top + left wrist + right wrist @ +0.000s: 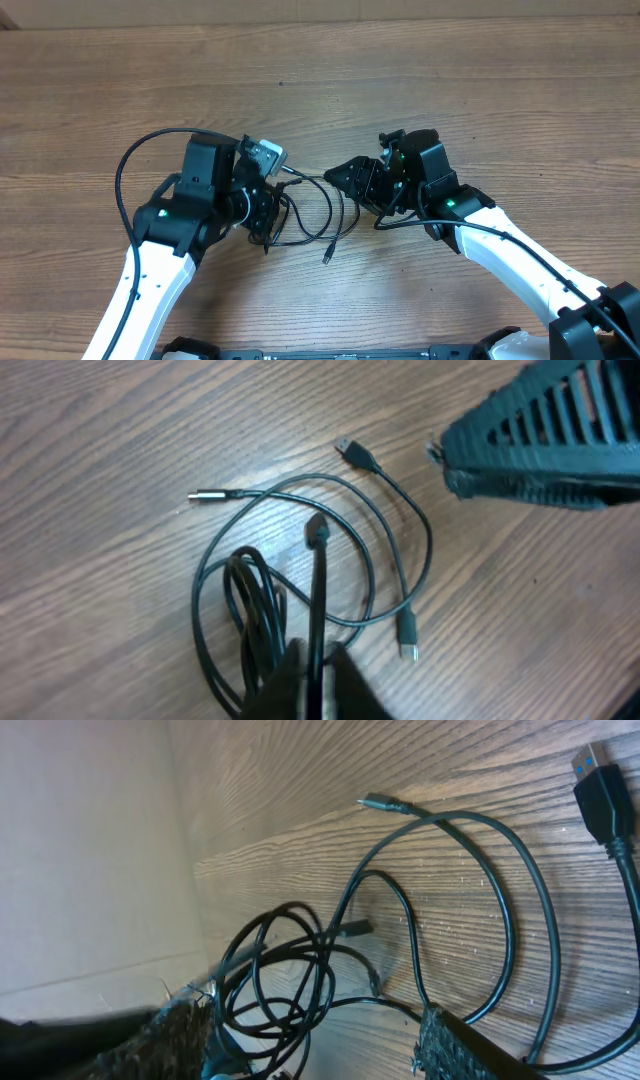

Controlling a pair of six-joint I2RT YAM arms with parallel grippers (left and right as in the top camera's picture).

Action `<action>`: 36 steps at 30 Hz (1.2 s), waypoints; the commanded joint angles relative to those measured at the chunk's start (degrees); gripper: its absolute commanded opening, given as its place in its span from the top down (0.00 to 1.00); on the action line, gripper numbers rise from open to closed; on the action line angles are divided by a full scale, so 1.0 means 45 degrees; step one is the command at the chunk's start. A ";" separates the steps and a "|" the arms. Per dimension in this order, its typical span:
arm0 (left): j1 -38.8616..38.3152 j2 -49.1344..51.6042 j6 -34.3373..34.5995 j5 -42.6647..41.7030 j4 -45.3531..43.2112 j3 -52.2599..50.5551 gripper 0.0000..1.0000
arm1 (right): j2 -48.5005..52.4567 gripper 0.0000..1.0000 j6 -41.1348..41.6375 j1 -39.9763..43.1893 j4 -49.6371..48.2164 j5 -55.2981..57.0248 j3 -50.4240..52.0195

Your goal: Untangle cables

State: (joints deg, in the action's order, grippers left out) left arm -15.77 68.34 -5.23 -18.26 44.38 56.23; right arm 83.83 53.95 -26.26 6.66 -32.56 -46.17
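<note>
Black cables (250, 595) look light, limp and springy, probably best taken just behind a plug (358, 453); left gripper (318, 665) pinches one, right gripper (310, 1020) gapes above them.

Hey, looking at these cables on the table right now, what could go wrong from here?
1. The left gripper pinches one cord while the cables lie looped over each other. Pulling might tighten the tangle instead of loosening it.
2. The right gripper is open over several strands, so closing could catch more than one cord.
3. The loose USB plug could snag in a loop if dragged.
</note>
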 commanded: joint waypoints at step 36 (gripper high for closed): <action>-0.0083 0.2754 0.1511 0.0049 0.1982 0.0253 0.80 | -0.0243 0.33 -0.0112 0.0019 -0.0010 0.0219 -0.0160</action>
State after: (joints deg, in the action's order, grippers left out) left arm -15.77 80.31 1.19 -18.17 53.01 56.27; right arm 83.83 53.98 -26.26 6.68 -32.14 -46.19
